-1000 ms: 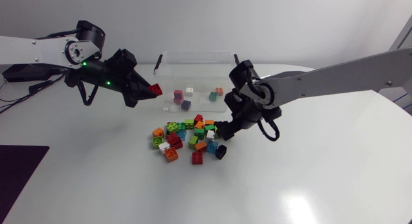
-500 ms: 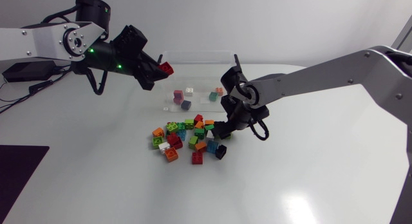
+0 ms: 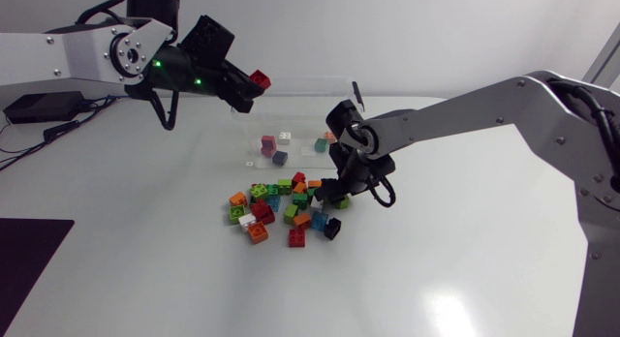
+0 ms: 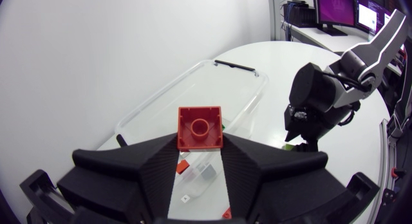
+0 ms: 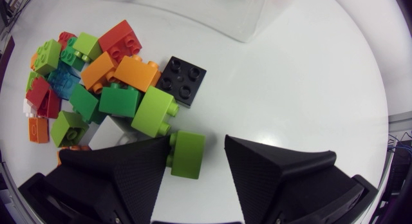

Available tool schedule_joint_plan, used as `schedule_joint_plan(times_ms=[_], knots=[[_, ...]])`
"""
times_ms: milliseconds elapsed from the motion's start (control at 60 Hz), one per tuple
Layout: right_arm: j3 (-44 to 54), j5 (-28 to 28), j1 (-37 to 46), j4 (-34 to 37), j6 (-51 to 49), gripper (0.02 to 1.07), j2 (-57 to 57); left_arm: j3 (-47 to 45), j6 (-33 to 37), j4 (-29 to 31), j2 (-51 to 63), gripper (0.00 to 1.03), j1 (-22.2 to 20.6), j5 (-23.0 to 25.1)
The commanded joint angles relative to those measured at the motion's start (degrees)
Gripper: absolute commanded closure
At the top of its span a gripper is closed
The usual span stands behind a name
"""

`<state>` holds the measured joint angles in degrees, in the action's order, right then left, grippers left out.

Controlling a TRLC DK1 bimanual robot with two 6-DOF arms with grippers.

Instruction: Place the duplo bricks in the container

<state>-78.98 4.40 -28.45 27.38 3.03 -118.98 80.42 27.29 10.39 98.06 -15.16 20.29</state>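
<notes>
1. Left gripper (image 3: pixel 254 85) is staying clamped on the red brick (image 4: pixel 200 127), its two fingers pressing it from both sides. It is rising and travelling rightward. A second ago it was hanging low beside the container's left wall, and now it is holding the brick above the far left corner of the container (image 3: pixel 302 149).
2. That means the carry is nearly ending. I judge the release is coming next, once the brick is sitting clearly inside the rim rather than over it.
3. Inside the container, a few small bricks (image 3: pixel 279 143) are lying where they were, so the task is only partly done.
4. On the near side of the container, the pile (image 3: pixel 276 209) is keeping its shape, with most bricks waiting on the table (image 3: pixel 465 260).
5. Right gripper (image 5: pixel 196 145) is sliding left into the pile's right edge with its fingers spread, straddling a lime green brick (image 5: pixel 187 154). One finger is touching it and the other is standing clear, so there is no grasp yet.
</notes>
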Motion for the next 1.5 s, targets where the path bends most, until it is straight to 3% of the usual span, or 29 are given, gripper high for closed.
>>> schedule_joint_plan(times_ms=[0,100,300,700,833,917,950,1050,1100,1483], knots=[[-1.18,0.61,-0.29,1.28,1.81,0.58,-1.61,1.84,-2.59,-1.43,2.49,0.8,-1.37,-1.49],[-1.26,0.61,-0.29,1.63,1.89,0.68,-1.96,2.28,-3.91,-3.01,3.54,0.8,-2.24,-3.16],[0.05,0.52,-0.38,1.63,1.89,0.72,-0.99,5.01,-6.63,-4.68,6.88,0.8,-2.95,-5.97],[5.5,-0.01,0.67,1.72,-0.3,0.72,10.08,12.39,-9.71,-5.3,14.44,0.79,-3.04,-10.8],[5.77,-0.1,0.59,3.03,-1.01,0.72,14.21,16.26,-10.59,-5.12,18.04,0.75,-2.42,-12.03],[5.77,-0.62,0.59,3.39,-1.36,0.72,16.59,18.63,-11.12,-5.12,20.24,0.69,-1.89,-13.44],[5.68,-0.71,0.59,3.47,-1.71,0.72,17.46,19.77,-11.2,-4.59,21.21,0.61,-1.63,-13.79],[5.42,-1.24,0.67,3.56,-2.24,0.72,20.1,20.65,-11.56,-3.89,22.0,0.19,-1.54,-14.84],[5.15,-1.24,0.67,3.56,-2.59,0.72,21.16,20.12,-11.56,-3.89,21.65,0.05,-1.63,-15.37],[0.05,-1.77,0.67,3.65,-3.73,0.72,27.31,5.8,-9.36,-3.45,7.76,0.04,-1.45,-15.55]])
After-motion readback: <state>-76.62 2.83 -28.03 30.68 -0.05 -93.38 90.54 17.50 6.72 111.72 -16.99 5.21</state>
